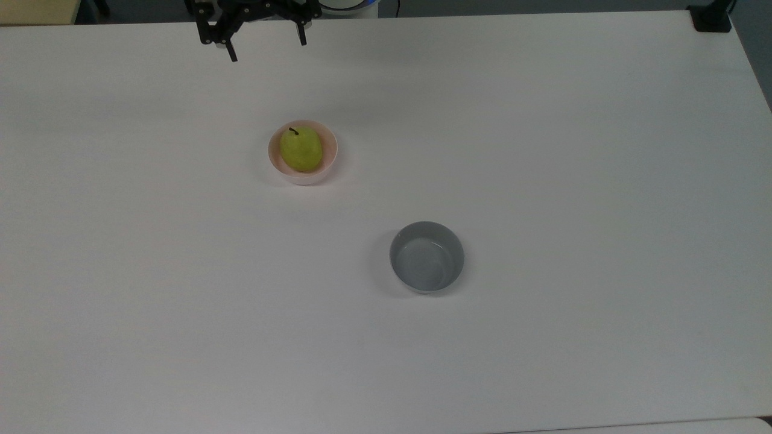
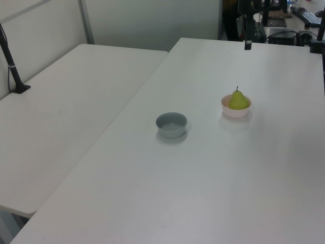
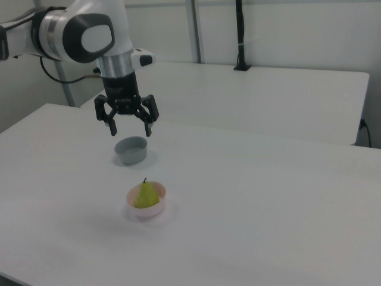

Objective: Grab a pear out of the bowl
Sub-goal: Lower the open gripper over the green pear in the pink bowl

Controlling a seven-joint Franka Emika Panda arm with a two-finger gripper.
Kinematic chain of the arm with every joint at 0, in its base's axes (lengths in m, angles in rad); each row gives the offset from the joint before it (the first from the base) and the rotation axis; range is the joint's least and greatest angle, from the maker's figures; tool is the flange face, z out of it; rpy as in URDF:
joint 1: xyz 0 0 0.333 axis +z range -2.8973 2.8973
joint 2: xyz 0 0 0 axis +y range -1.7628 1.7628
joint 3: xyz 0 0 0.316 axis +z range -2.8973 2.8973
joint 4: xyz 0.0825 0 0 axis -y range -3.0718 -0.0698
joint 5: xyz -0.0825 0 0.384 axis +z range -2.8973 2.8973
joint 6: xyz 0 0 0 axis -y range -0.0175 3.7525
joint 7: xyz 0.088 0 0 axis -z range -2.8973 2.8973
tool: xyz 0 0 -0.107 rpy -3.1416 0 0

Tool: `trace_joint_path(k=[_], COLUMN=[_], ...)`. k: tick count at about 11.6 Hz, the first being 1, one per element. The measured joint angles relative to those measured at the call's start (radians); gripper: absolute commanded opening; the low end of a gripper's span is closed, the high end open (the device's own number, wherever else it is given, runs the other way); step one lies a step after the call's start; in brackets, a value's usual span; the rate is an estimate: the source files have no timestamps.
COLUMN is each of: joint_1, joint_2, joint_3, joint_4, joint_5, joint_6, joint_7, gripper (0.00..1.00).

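Note:
A yellow-green pear (image 1: 301, 148) (image 2: 238, 100) (image 3: 145, 194) with a short dark stem sits upright in a small pale pink bowl (image 1: 274, 163) (image 2: 234, 112) (image 3: 147, 210) on the white table. My gripper (image 1: 266, 50) (image 3: 131, 131) hangs in the air with its black fingers spread wide and nothing between them. In the top view it is near the table's upper edge, above the bowl. In the right view it hovers well above the table, up and left of the pear. One finger (image 2: 247, 44) shows at the top of the left view.
A grey bowl (image 1: 427, 257) (image 2: 171, 125) (image 3: 131, 149) stands apart from the pink one on the white table (image 1: 543, 150). A second white table (image 2: 66, 112) adjoins it. A black camera post (image 2: 11, 61) (image 3: 240, 36) stands on that second table.

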Motion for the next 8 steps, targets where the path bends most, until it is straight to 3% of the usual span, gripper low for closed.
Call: trace_joint_path(k=[2,8], joint_1=[0.000,0.000], joint_2=[0.001,0.017], joint_3=[0.000,0.004], joint_4=[-0.051,-0.278], joint_5=[-0.003,-0.004], joint_6=[0.036,0.331], joint_7=[0.000,0.001], gripper=[1.00,1.00])
